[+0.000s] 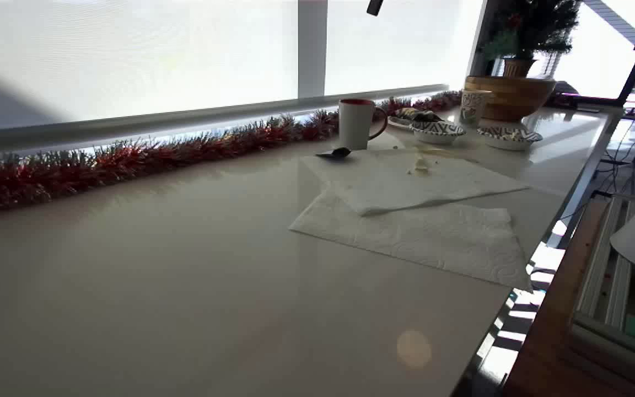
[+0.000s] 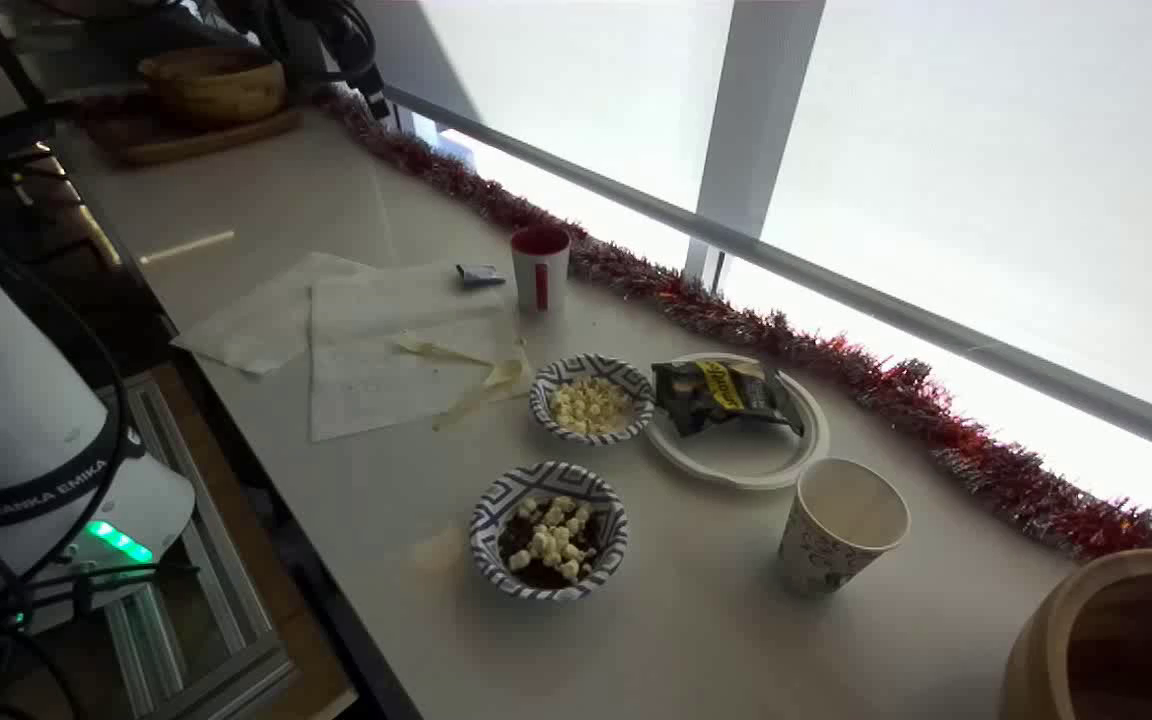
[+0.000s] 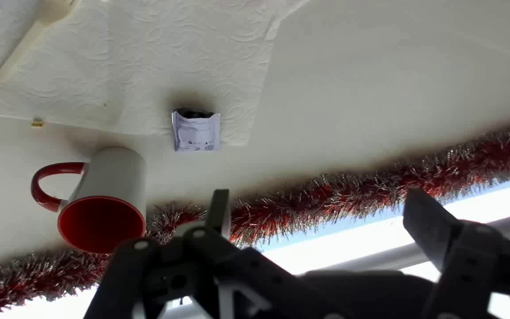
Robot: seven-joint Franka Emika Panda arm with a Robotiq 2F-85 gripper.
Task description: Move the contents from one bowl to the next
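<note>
Bowl (image 2: 548, 477), round, grey-and-white geometric-patterned paper, in an exterior view: upright, holding cream popcorn-like pieces (image 2: 548, 540) over a dark layer (image 2: 510, 538). Second bowl (image 2: 591, 365), matching paper: upright, near the first, holding pale yellow crumbs (image 2: 588, 406); whether it touches the round white plate (image 2: 731, 460) cannot be told. Handling, as judged: both light, thin-walled, prone to crushing or skidding; contents loose, brittle, quick to spill. Suggested hold: rim and upper wall, gentle pinch, since firm closing could buckle the side; level until over the receiving bowl. Source bowl: not determinable.

In an exterior view: both bowls toward the far end of the glossy white table (image 1: 157, 286), beyond white quilted paper towels (image 1: 416, 237); contents mostly hidden.

Wrist view: black end effector (image 3: 317, 204), jaws standing wide apart, nothing held; white, red-handled cylindrical mug (image 3: 117, 175), red inside, to one side; neither bowl in frame.
</note>
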